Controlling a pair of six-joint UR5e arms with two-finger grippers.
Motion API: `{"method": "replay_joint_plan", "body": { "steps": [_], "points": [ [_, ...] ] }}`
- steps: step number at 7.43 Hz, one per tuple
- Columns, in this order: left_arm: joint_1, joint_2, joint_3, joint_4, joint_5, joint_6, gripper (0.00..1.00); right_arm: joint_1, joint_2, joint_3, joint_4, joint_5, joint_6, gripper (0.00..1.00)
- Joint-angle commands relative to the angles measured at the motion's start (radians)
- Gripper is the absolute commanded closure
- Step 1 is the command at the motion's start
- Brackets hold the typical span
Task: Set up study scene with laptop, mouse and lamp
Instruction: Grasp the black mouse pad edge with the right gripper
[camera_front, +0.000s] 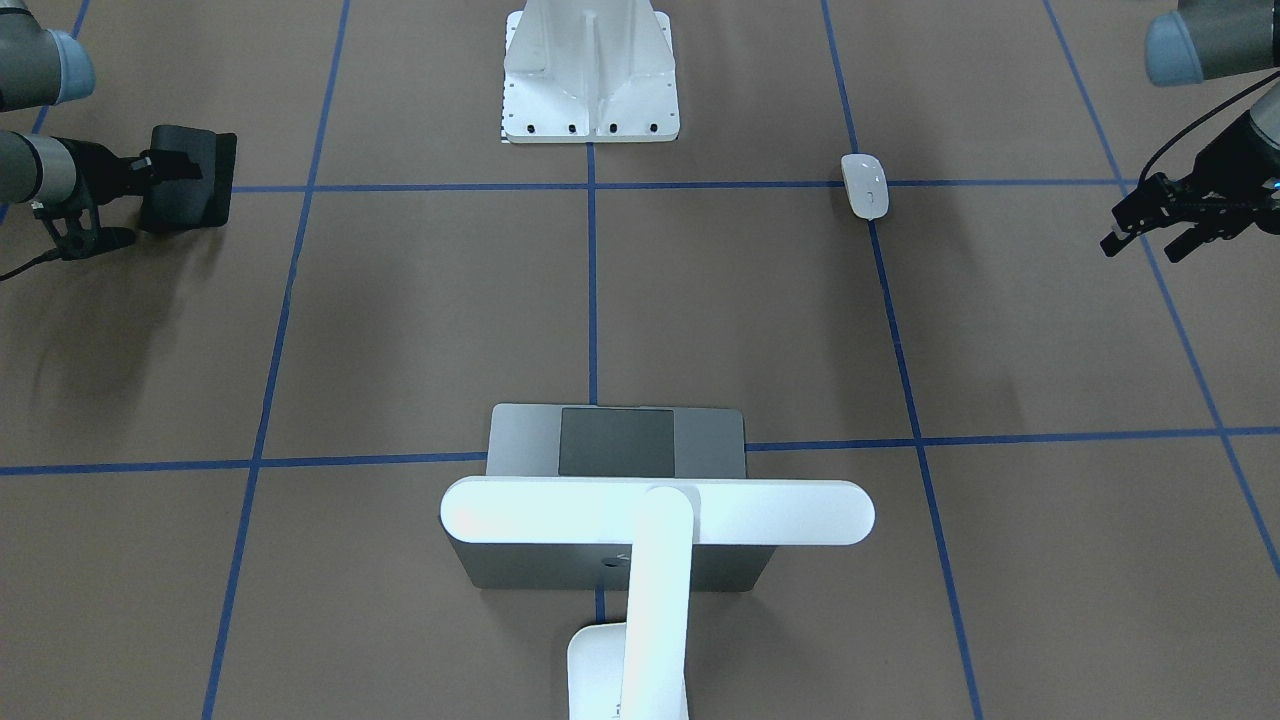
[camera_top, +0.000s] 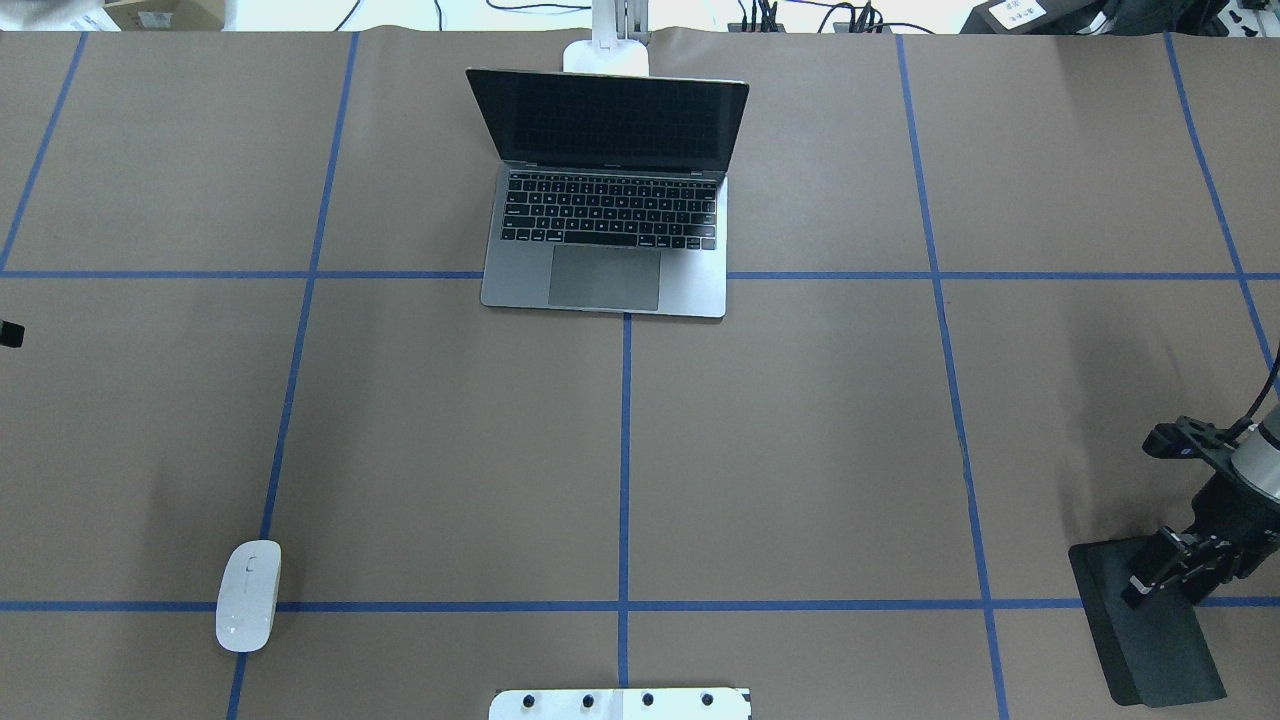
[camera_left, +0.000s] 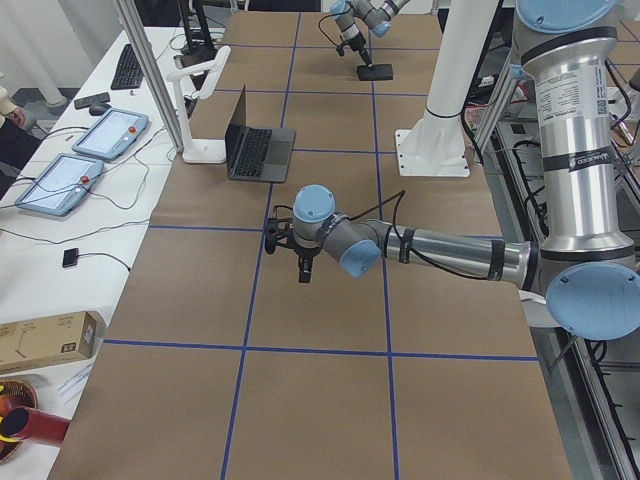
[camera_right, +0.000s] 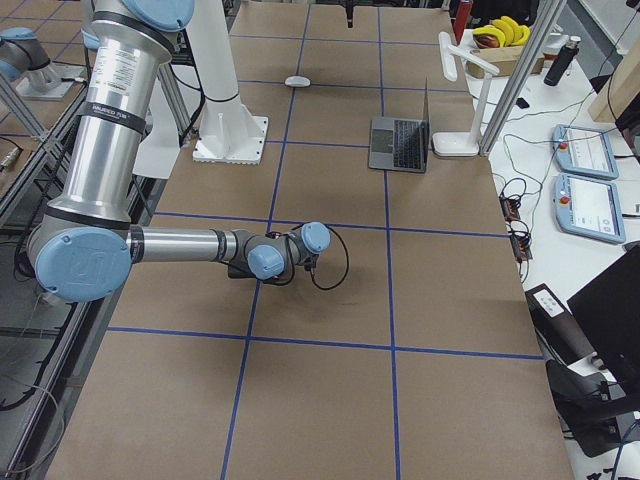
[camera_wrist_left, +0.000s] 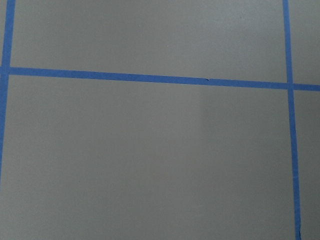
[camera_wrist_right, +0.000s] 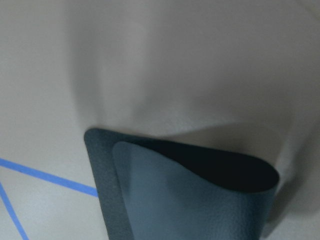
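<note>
Brown paper covers the table (camera_top: 800, 450), which is marked off in squares with blue tape.

Laptop (camera_top: 610, 200): stands open at the far middle of the table, screen dark and facing the robot. Grey body, dark keys, large trackpad. Judged placed.

Lamp (camera_front: 657, 512): white, its base just behind the laptop and its long round-ended bar level above the lid. Judged placed.

Mouse (camera_top: 248, 596): small, glossy white, lying flat on a tape crossing at the robot's near left. It is well apart from the laptop, with nothing touching it. Judged not yet placed.

Mat (camera_top: 1145, 630): thin and black, at the near right, well apart from the laptop. The right wrist view shows one edge curled up off the paper.

Right gripper (camera_top: 1165, 575): just starting to close on that edge of the mat, as far as the views show.

Left gripper (camera_front: 1140, 247): jaws apart and holding nothing, above bare paper at the left edge, near the mouse but not over it.

Bracket (camera_front: 590, 80): white, bolted at the near middle; no part of the task.

Assessment: two of the three items are set. What is left, probably, is to bring the mat and the mouse beside the laptop.
</note>
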Motion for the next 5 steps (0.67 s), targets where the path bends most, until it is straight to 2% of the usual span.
{"method": "replay_joint_plan", "body": {
  "steps": [1,2,5],
  "points": [
    [0.0,0.0,0.001,0.0,-0.001,0.0,0.03,0.0,0.0,-0.001,0.07,-0.002,0.08,0.84],
    [0.0,0.0,0.001,0.0,-0.001,0.0,0.03,-0.001,-0.001,-0.001,0.088,-0.002,0.104,1.0],
    [-0.001,0.0,-0.001,0.002,-0.014,0.0,0.03,0.011,-0.005,0.048,0.092,0.005,0.116,1.0]
  ]
}}
